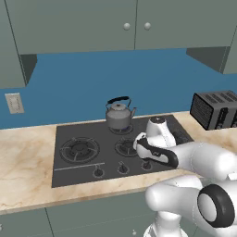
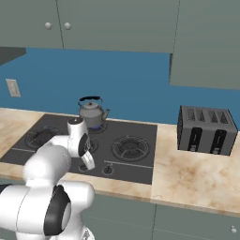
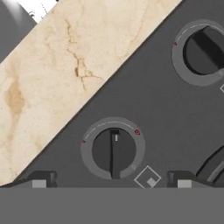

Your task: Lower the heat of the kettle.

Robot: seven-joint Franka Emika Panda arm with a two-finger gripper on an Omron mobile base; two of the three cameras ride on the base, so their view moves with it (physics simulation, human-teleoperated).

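While my arm bends low over the front edge of the cooktop [image 1: 92,169], my gripper [image 3: 111,183] hangs just above one stove knob [image 3: 113,150], and my two fingertips [image 3: 40,180] stand apart, one at 8 o'clock and one at 4 o'clock of that knob in the hand view, touching nothing that I can see. That knob's ridge runs from 12 to 6 o'clock, with a small white mark near its 12 o'clock end and two red marks on its ring. A second knob [image 3: 203,50] sits at 2 o'clock of the first, well apart from it. From the left base view I count three knobs along the cooktop's front strip, and four burners that show, two of them partly behind my arm. The one kettle [image 1: 119,114] stands upright on a rear burner, at 12 o'clock of my hand, its black handle arched over the lid and its spout turned toward 3 o'clock. One black toaster [image 2: 208,129] with slots on top rests on the marble counter [image 2: 187,176] at 3 o'clock of the cooktop, near but apart from it. One wall outlet [image 1: 14,102] sits on the blue backsplash at 9 o'clock, and two round cabinet pulls [image 1: 127,27] show above.
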